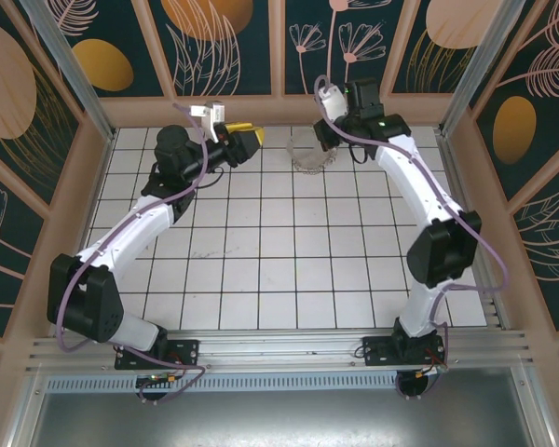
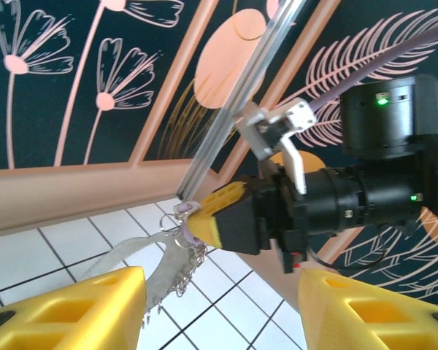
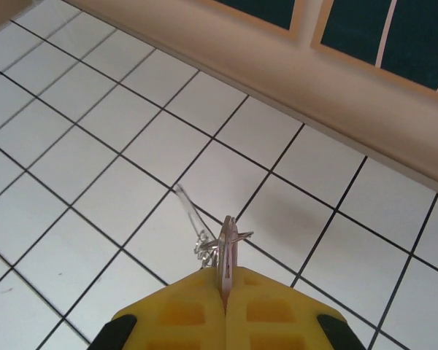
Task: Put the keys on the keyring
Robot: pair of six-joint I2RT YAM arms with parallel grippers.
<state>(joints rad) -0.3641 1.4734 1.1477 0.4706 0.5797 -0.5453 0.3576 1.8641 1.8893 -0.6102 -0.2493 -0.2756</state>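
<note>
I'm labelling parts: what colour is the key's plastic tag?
Pale lilac. The key's tag shows best in the left wrist view, at the right gripper's tip.

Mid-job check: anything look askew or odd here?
Nothing looks spilled or broken. The keyring hangs tilted, pinched by its rim in the shut right gripper. A lilac tag sits at that pinch; whether it is threaded is unclear. The left gripper is open and empty.

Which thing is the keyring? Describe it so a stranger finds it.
Go to the far edge of the white tiled floor, at the right gripper. A large clear ring hangs from its shut yellow tips, alone fringed with small dangling pieces.
</note>
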